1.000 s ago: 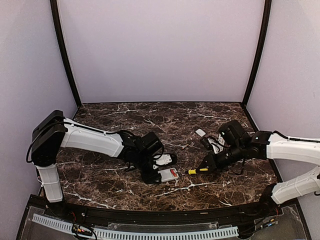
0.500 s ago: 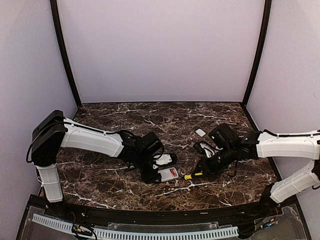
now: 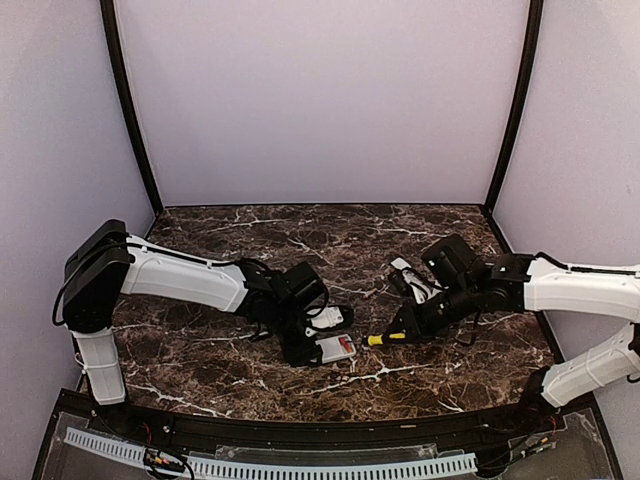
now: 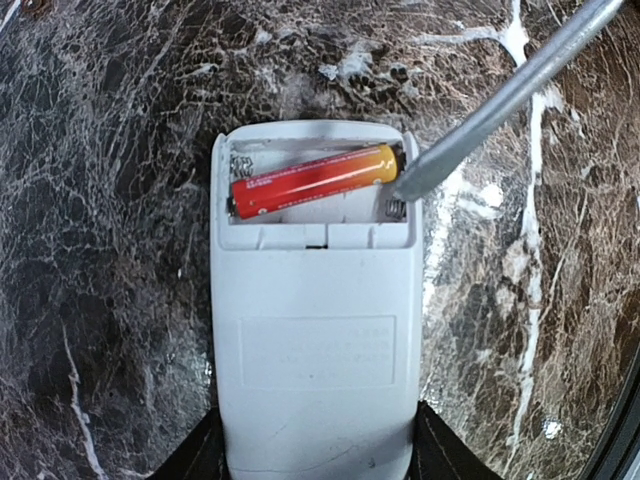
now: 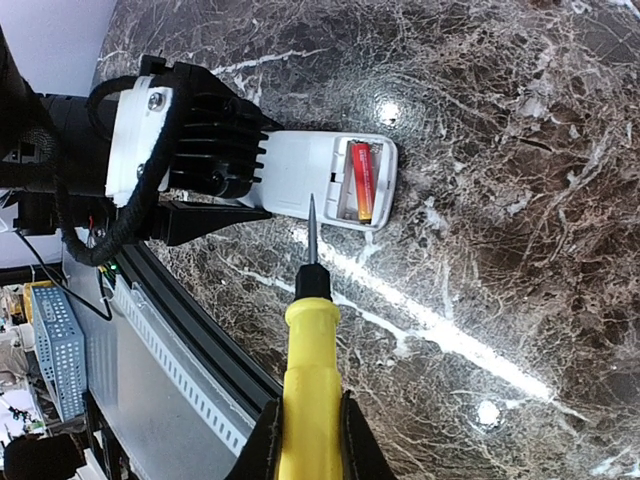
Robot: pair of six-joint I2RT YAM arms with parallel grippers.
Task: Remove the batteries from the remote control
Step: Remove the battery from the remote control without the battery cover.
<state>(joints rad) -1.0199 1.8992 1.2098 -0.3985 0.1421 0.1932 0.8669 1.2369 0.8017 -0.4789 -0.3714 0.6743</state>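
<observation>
left gripper (image 4: 315, 462) part open, clamped across the left end of the white remote control (image 4: 315, 330), which lies back-up on the marble table (image 3: 300, 230) near its centre. one red battery (image 4: 312, 180) sits in the open compartment at the remote's right end. right gripper (image 5: 308, 440) closed tight on the yellow screwdriver (image 5: 305, 340), tip in the air just short of the battery.

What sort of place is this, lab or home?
Most likely a lab data-collection booth: plain lilac walls enclose a marble-patterned table, the left arm and right arm are bolted at its near edge, and a slotted cable duct runs along the front.
</observation>
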